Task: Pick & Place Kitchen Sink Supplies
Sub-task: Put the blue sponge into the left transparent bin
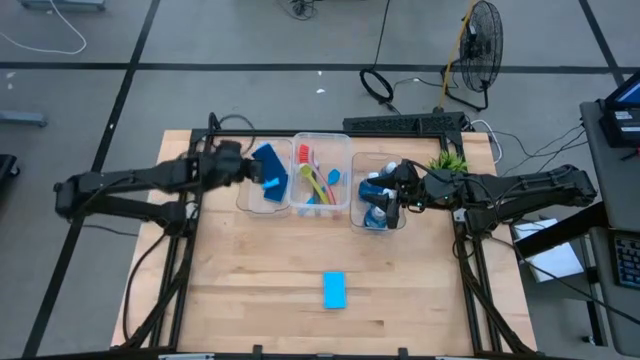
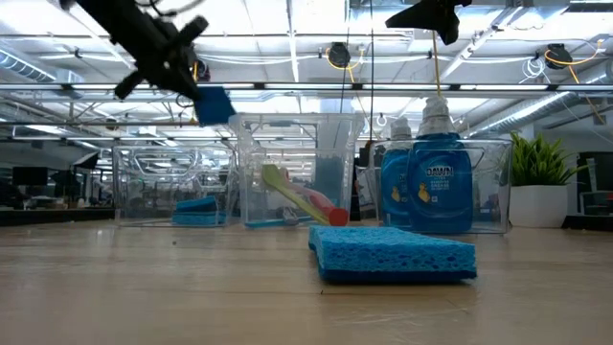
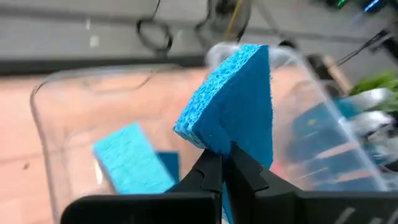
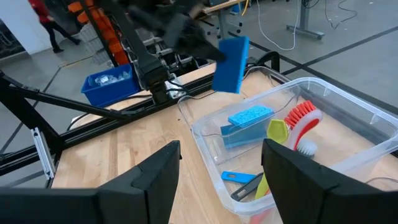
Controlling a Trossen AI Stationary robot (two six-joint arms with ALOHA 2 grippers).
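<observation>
The left gripper (image 1: 262,172) is clenched on a blue sponge (image 3: 233,102) above the left bin (image 1: 250,198). The right gripper (image 1: 392,197) hangs released over the "Dawn" bottles (image 2: 426,182) — another sponge (image 1: 334,289) lies near the table's front edge.

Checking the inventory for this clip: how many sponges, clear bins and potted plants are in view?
Flat blue rectangular sponges: 4 (one in the shut left gripper, one on the wooden table, two in the left bin)
Clear plastic bins: 3
Small green potted plant: 1
Total: 8
</observation>
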